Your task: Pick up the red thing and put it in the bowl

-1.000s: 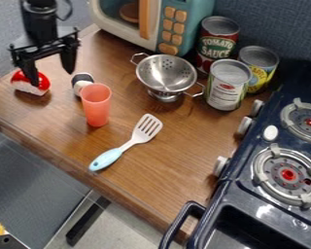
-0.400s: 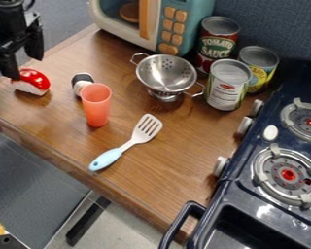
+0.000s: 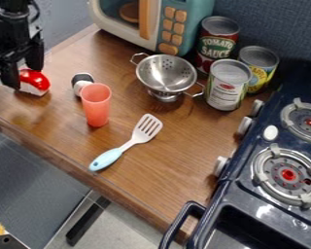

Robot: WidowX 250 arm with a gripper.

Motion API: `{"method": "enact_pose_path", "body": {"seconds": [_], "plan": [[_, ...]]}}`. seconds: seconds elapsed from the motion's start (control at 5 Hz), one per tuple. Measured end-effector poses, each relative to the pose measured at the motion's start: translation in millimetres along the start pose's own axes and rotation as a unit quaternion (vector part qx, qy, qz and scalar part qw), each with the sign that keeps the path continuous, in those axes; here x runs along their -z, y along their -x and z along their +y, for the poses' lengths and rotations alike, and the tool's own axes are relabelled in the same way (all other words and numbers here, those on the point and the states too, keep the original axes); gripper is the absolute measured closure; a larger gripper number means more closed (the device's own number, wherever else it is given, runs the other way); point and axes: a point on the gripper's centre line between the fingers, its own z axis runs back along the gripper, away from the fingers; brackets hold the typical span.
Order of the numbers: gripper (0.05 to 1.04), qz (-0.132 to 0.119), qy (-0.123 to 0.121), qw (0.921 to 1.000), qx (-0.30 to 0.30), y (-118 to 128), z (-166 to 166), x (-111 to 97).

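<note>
The black gripper (image 3: 23, 77) hangs at the upper left, its two fingers spread apart. One finger stands at the left side of the red and white thing (image 3: 35, 82), and the other comes down at its back edge, partly in front of its top. That red thing rests on the wooden counter near the left edge. Whether the fingers touch it, I cannot tell. The bowl is a metal colander (image 3: 164, 73) with two handles, upright near the back middle of the counter.
Right of the red thing are a black and white object (image 3: 81, 82) and a pink-red cup (image 3: 96, 104). A spatula (image 3: 129, 144) lies at the middle of the counter (image 3: 164, 175). Behind stand a toy microwave (image 3: 178, 24) and cans (image 3: 228, 85); a stove (image 3: 249, 194) is at the right.
The gripper first moved left from above the red thing, then came lower and slightly right, with its fingers now down beside it. The red thing has not visibly moved.
</note>
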Motion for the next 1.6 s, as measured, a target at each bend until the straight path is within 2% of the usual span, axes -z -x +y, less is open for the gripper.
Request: {"method": "enact_pose_path", "body": {"seconds": [0.2,0.4,0.6,0.8,1.0,1.2,1.4,1.6], "plan": [[0.159,-0.004,-0.011,0.9999,0.006,2,-3,6],[0.463,-0.006,-0.011,0.9998,0.017,4,-5,6],[0.535,-0.015,-0.001,0.9983,0.057,6,-8,6],[0.535,0.003,-0.016,0.988,0.154,10,-7,2],[0.535,0.022,-0.019,0.9614,0.274,18,-16,-13],[0.535,0.043,-0.045,0.9149,0.399,26,-37,-44],[0.535,0.034,-0.046,0.858,0.51,43,-59,-72],[0.535,0.018,-0.022,0.7892,0.613,58,-72,-77]]}}
